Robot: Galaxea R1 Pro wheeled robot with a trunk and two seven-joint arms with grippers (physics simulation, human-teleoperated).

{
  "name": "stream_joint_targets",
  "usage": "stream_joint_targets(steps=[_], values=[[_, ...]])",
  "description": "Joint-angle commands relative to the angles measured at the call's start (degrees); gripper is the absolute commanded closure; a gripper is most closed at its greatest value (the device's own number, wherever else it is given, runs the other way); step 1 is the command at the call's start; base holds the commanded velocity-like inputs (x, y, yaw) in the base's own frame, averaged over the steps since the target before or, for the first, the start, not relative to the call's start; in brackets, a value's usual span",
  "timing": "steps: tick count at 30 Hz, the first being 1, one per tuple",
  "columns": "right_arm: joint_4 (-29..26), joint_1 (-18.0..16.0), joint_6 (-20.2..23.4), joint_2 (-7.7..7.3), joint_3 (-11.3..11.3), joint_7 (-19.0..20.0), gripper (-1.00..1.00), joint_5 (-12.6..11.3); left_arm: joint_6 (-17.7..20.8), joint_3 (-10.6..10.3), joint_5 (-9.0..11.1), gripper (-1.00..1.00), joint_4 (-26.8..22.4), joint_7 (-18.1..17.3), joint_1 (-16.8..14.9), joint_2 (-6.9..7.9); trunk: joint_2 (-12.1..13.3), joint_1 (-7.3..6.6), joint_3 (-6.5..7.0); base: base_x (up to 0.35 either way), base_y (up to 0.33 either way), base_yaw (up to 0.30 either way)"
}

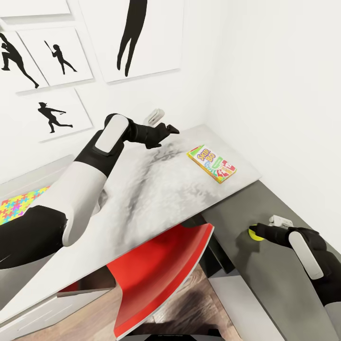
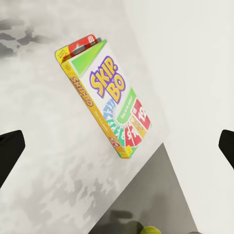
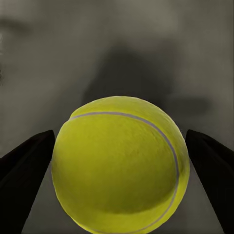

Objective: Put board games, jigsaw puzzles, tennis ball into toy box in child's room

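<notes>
Two grippers work the tabletop (image 1: pixel 156 189): the left gripper (image 1: pixel 166 124) hovers wide open near the board game (image 1: pixel 211 164) at 2 o'clock; the right gripper (image 1: pixel 258 232) clasps the tennis ball (image 1: pixel 256 233) at 5 o'clock.

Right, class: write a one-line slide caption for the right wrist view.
Right gripper straddles the tennis ball on the dark grey table, a finger at each side.

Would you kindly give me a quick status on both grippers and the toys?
Right gripper around tennis ball on dark wing; contact unclear. Left gripper open above Skip-Bo game box. Jigsaw puzzle beside left arm. No obstruction seen.
</notes>
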Motion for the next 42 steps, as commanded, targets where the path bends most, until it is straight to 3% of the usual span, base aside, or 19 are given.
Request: stream_joint_targets(steps=[1,19,22,26,31,35,42], values=[[-0.1,0.0,0.2,-0.02,0.0,-0.5,1.00,-0.7,0.0,-0.1,0.6,-1.00,0.0,0.6,-0.1,0.02,-0.1,0.03,-0.09,0.000,0.000,0.000],[-1.6,0.1,1.8,-0.31,-0.1,-0.4,1.00,-0.8,0.0,0.0,0.7,-1.00,-0.9,0.4,0.2,-0.01,-0.1,0.03,-0.09,0.000,0.000,0.000],[-5.2,0.5,3.2,-0.72,-0.4,-0.1,1.00,-1.0,0.0,0.0,0.7,-1.00,-1.5,0.4,0.3,0.01,-0.1,0.03,-0.09,0.000,0.000,0.000],[-14.1,4.2,7.3,-0.98,-1.4,1.0,1.00,-1.3,0.1,0.0,1.3,-1.00,-3.1,0.4,0.5,0.02,-0.1,0.03,-0.09,0.000,0.000,0.000],[-19.8,7.0,9.9,-1.14,-4.3,4.8,1.00,-1.4,0.1,0.0,5.1,-1.00,-6.2,0.5,0.6,0.28,-0.1,0.03,-0.09,0.000,0.000,0.000],[-21.1,5.1,10.8,-1.89,-5.4,8.2,1.00,-1.5,0.1,-0.1,7.5,-1.00,-8.8,0.6,1.0,0.42,-0.1,0.03,-0.09,0.000,0.000,0.000],[-22.2,-0.1,10.8,-6.57,-8.4,16.3,1.00,-1.6,0.1,0.0,9.4,-1.00,-11.6,0.7,2.6,0.60,-0.1,0.03,-0.09,0.000,0.000,0.003]])
